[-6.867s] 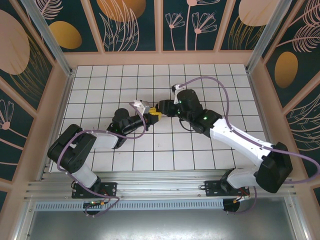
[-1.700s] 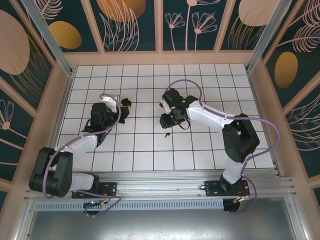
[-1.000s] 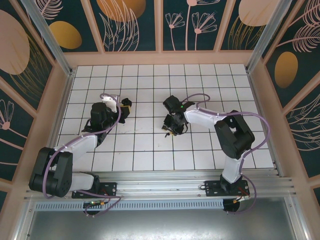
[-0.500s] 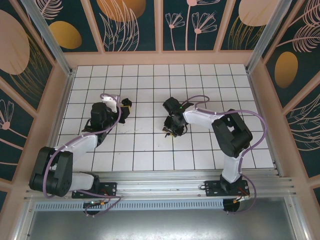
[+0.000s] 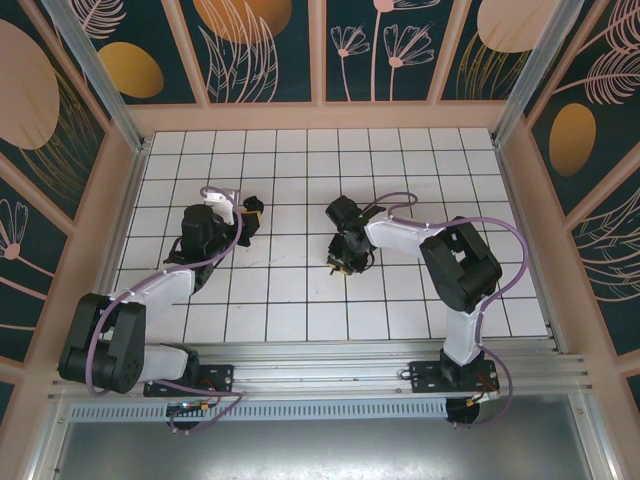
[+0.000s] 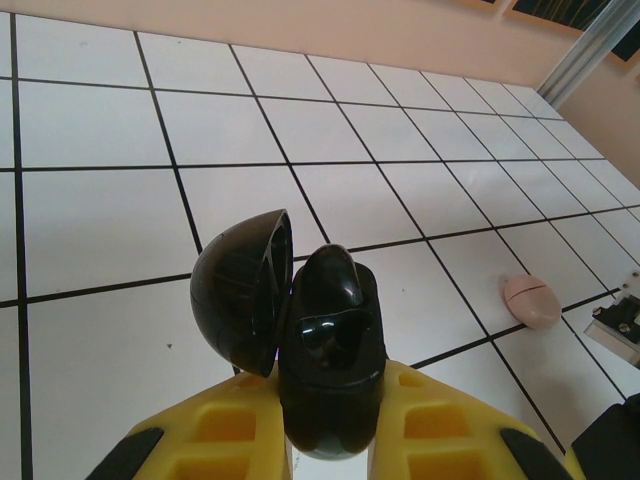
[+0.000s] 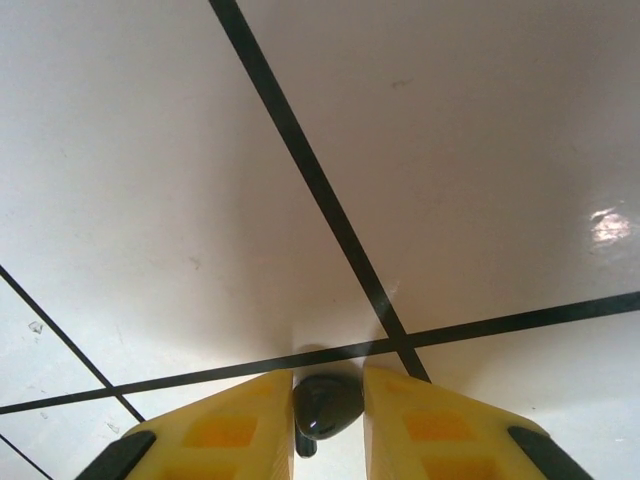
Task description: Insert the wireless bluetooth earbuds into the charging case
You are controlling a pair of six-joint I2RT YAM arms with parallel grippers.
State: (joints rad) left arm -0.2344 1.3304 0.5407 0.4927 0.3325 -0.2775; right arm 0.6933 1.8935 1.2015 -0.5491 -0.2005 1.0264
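Note:
In the left wrist view a black charging case stands with its lid hinged open to the left. One black earbud sits in it. My left gripper is shut on the case's body; from above, this gripper is at the left of the table. The second black earbud lies on the white tiles beside a crossing of grid lines. My right gripper is shut on it, a yellow finger against each side. From above, the right gripper points down at mid-table.
The white tiled table is walled by peach panels on three sides. A small pink oval object lies on the tiles to the right of the case. Part of the right arm shows at the right edge of the left wrist view.
The two grippers were together at mid-table, then drew apart. Over the last seconds the right gripper came down toward the near side onto the tiles. The left arm moved to the left, then stayed still.

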